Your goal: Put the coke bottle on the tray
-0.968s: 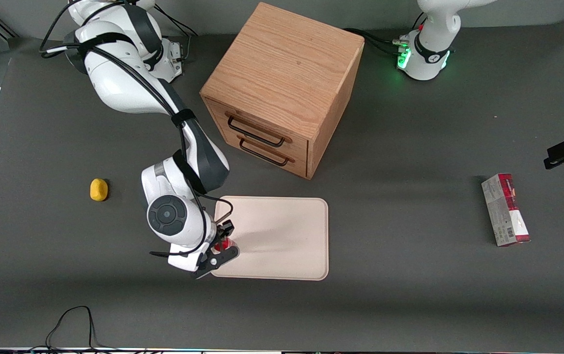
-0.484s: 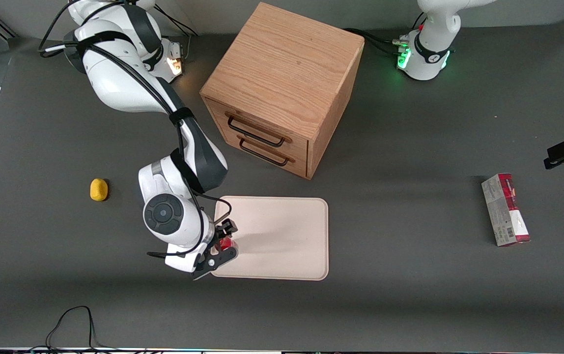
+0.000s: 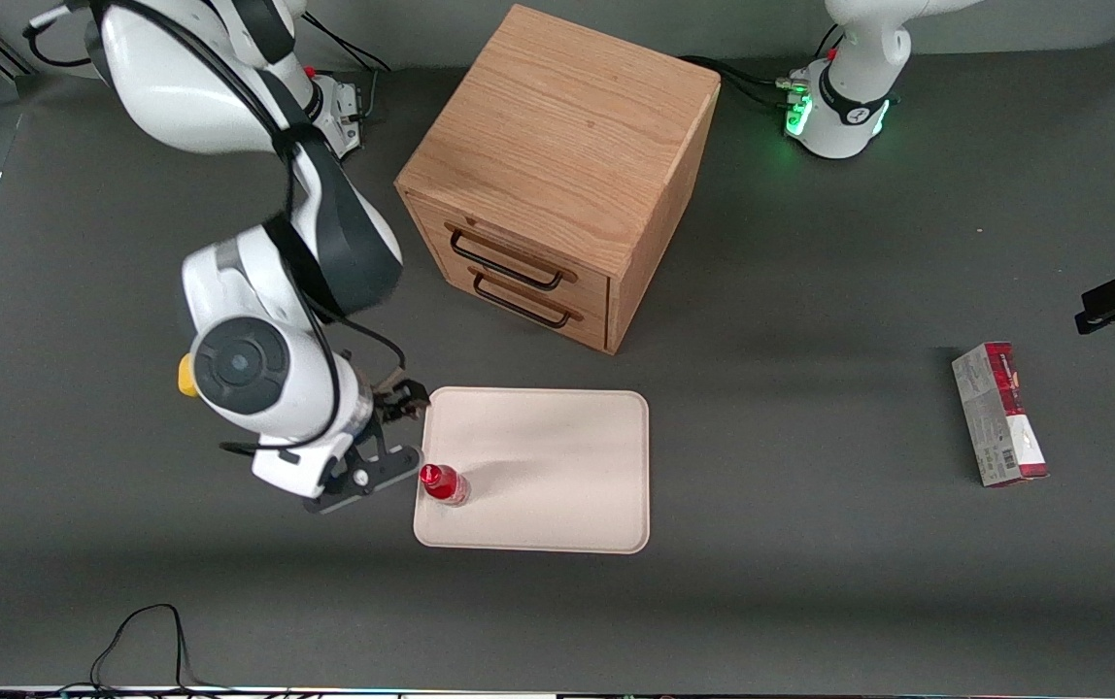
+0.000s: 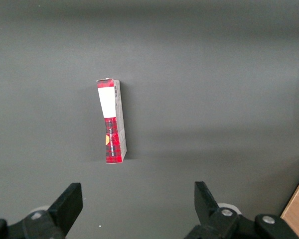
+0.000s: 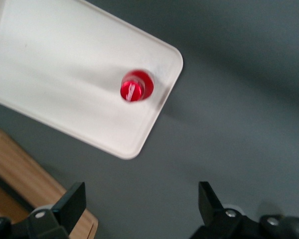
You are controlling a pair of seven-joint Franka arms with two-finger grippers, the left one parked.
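Front view, coke bottle (image 3: 443,483): stands upright on the tray, close to the tray edge that faces the working arm's end of the table; red cap up, its lettering too small to read.
Front view, tray (image 3: 557,466): cream-white, flat on the dark table (image 3: 810,602), in front of the wooden drawer cabinet (image 3: 557,180); bare apart from the bottle.
Front view, gripper (image 3: 392,437): raised over the table just beside the tray's edge, apart from the bottle, holding nothing; its fingers stand spread, partly covered by the wrist housing.
Front view, yellow object (image 3: 186,377): only a sliver shows past the right arm's wrist; shape cannot be made out.
Front view, carton (image 3: 999,413): red-and-grey, lying toward the parked arm's end of the table, well apart from the tray.
Right wrist view, coke bottle (image 5: 136,85): seen from above as a red disc, slightly blurred, on the tray (image 5: 65,74) near one rounded corner.
Right wrist view, gripper (image 5: 139,209): two dark fingertips wide apart with bare table between them; the fingers' lower parts are cut off by the frame.
Right wrist view, cabinet (image 5: 20,174): only a wooden corner shows.
Left wrist view, carton (image 4: 112,122): lies alone on the table.
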